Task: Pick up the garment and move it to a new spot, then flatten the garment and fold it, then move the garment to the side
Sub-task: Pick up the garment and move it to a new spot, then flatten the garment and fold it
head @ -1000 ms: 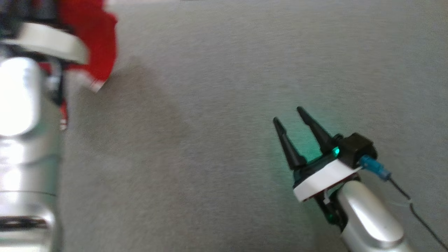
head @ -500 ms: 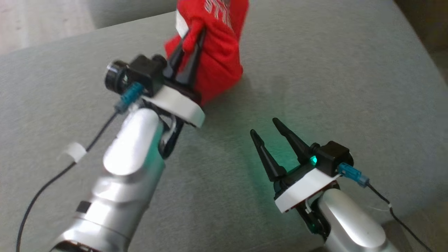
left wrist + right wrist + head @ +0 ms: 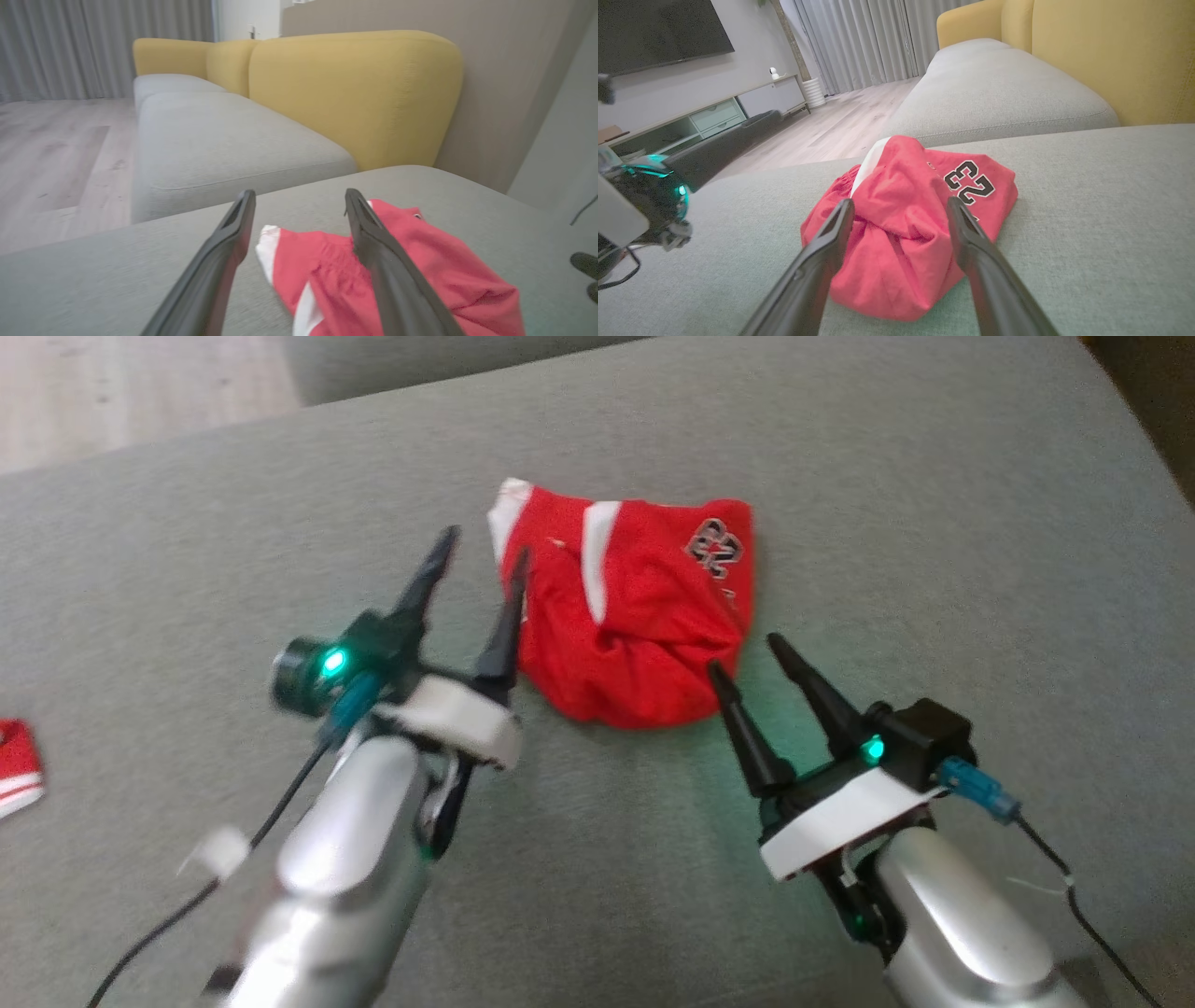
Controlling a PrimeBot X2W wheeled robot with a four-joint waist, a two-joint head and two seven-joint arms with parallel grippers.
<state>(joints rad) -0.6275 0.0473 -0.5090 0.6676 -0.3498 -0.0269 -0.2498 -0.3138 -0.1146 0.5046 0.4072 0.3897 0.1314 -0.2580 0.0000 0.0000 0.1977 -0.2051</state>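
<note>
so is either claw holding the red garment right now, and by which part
Nothing is held. The left claw and right claw are both open, and the red garment lies crumpled on the grey cushion.

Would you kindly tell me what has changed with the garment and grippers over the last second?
The left gripper opened and let go of the red garment, which dropped into a crumpled heap on the grey cushion. The right gripper stayed open and empty.

Garment (image 3: 644, 653): thin red cloth, matt. Sofa seat (image 3: 934, 504): grey woven fabric, matt, slightly rough. Forearm (image 3: 345, 840) at 7 o'clock: glossy silver shell.
</note>
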